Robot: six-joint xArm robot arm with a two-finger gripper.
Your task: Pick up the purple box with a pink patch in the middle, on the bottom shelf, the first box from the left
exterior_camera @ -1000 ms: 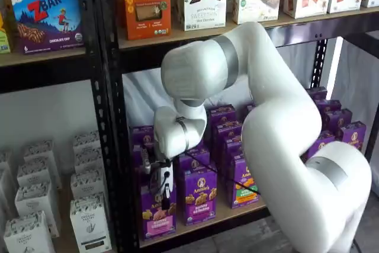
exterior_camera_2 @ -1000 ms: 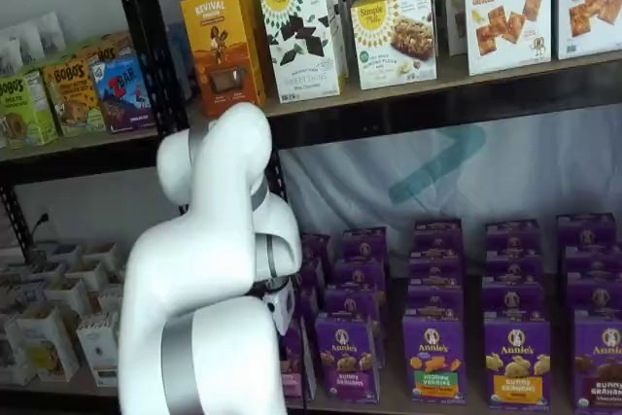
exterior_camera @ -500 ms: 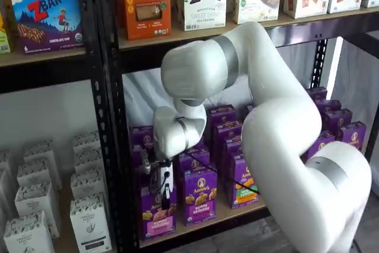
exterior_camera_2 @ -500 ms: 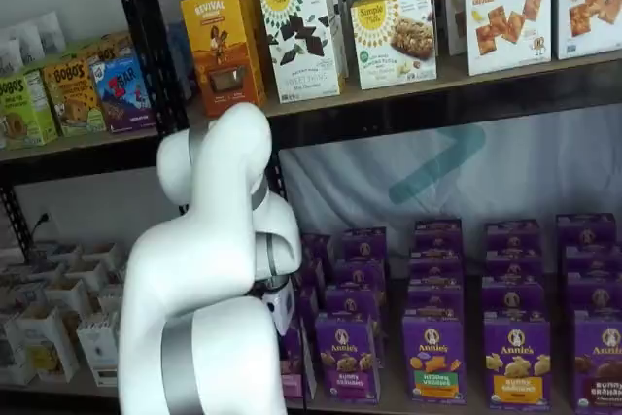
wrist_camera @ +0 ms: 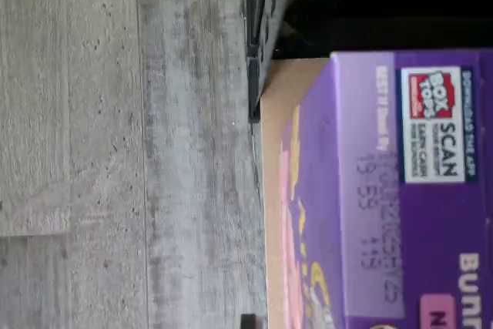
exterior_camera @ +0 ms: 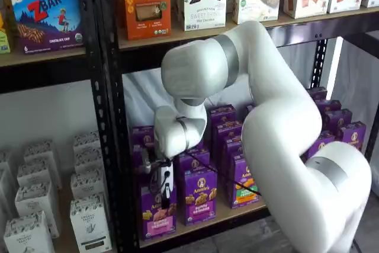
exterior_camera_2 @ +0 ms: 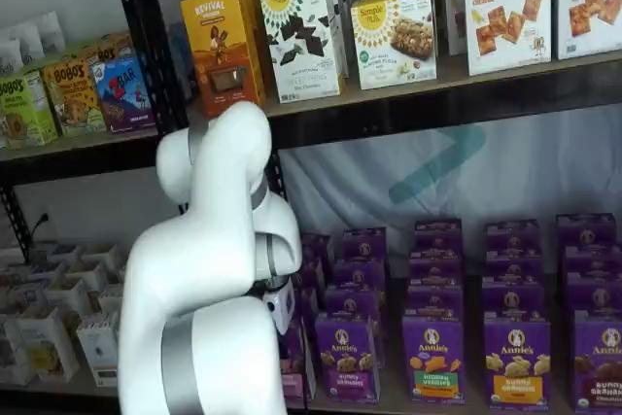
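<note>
End effector (exterior_camera: pixel 166 192): white body with black fingers, hanging in front of the upper face of the purple box (exterior_camera: pixel 157 211) in a shelf view; fingers seen side-on, so grip state cannot be told. In the other shelf view the arm (exterior_camera_2: pixel 209 279) hides it.

Purple box: upright at the left end of the bottom shelf (exterior_camera: pixel 204 222), at the front edge, just beside a black upright (exterior_camera: pixel 112 117). Pink band low on its front. The wrist view shows its top close up (wrist_camera: pixel 400 190), with a Box Tops patch (wrist_camera: pixel 435 125), a printed date code, and tan shelf board (wrist_camera: pixel 273 213) at its front.

Neighbours: a second purple carton (exterior_camera: pixel 200 197) just to its right; further rows of purple cartons behind and to the right. White cartons (exterior_camera: pixel 89 220) in the next bay to the left.

Floor (wrist_camera: pixel 123 144): grey wood-grain planks.
</note>
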